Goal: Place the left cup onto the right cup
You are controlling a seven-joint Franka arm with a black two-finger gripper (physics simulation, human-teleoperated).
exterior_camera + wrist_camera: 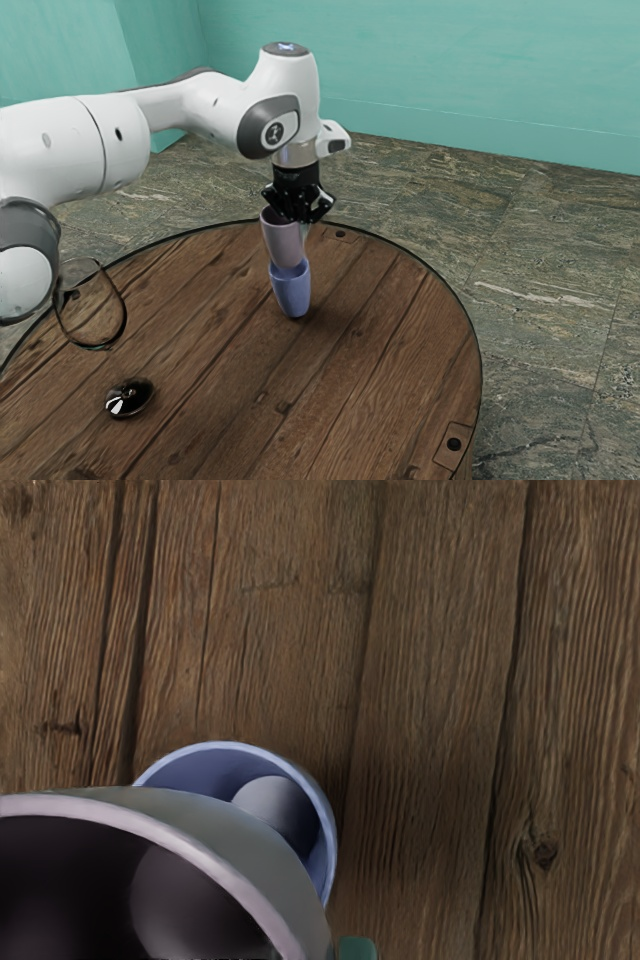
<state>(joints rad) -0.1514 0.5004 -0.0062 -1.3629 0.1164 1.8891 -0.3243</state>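
Round dark-plank wooden bench (380,350). White jointed arm (150,120) reaches in from the exterior view's left, wrist pointing straight down near bench centre. Tall grey-mauve cup (280,240), slightly tilted, base nested in the shorter blue cup (292,290) standing on the bench. Black two-finger tool (297,212) clamped on the grey-mauve cup's rim. Step, as judged: final placing. Next calls for letting go, then a straight lift clear.

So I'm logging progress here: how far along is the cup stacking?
Done: the grey cup is off the table, and its base sits inside the mouth of the blue cup, as the wrist view confirms. In hand: the gripper grips the grey cup at its rim, and the cup leans. Left: release and withdraw. I cannot tell whether it is fully seated.
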